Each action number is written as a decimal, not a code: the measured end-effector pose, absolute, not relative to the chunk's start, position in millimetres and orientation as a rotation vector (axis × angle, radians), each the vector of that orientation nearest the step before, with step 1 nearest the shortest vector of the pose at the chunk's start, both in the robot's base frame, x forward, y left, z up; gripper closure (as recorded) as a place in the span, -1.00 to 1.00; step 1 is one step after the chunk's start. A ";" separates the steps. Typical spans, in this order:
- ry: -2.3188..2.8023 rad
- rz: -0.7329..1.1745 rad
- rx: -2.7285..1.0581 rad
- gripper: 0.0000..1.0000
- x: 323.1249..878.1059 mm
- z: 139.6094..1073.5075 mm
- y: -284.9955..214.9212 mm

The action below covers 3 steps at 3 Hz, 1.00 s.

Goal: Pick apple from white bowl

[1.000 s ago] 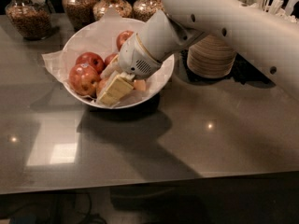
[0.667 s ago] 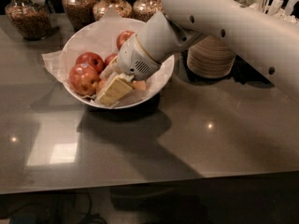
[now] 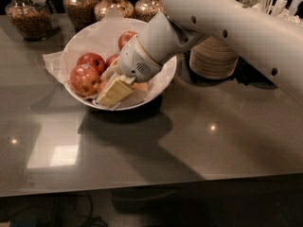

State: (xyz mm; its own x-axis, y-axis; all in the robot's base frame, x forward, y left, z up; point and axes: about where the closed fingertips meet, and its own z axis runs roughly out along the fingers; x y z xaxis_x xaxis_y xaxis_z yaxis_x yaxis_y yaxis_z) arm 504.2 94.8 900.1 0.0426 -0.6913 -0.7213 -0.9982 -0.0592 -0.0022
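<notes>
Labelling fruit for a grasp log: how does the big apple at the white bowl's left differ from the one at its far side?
The apple is larger, red mottled with yellow; the far apple is smaller, evenly dark red. The apple shows fully, beside the gripper, which is down in the bowl; the far apple is partly hidden by the arm. Both lie on paper in the white bowl.

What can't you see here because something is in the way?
All in the camera view:
- Whether the gripper, low inside the white bowl, has any fruit: its own wrist covers that spot.
- The bowl's right half inside: hidden by the arm.
- Tops of the jars: cut off by the top edge.
- Top of the stack of paper bowls: behind the arm.
</notes>
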 end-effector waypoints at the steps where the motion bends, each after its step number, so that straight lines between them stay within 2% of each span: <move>1: 1.673 0.786 -1.800 1.00 504.9 908.0 94.4; 3: 1.541 0.746 -1.777 1.00 509.5 976.9 76.7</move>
State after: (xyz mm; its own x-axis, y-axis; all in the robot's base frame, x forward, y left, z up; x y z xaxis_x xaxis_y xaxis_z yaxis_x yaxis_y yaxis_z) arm 509.5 76.7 976.9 0.1424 -0.6127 -0.7774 -0.9898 -0.0866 -0.1130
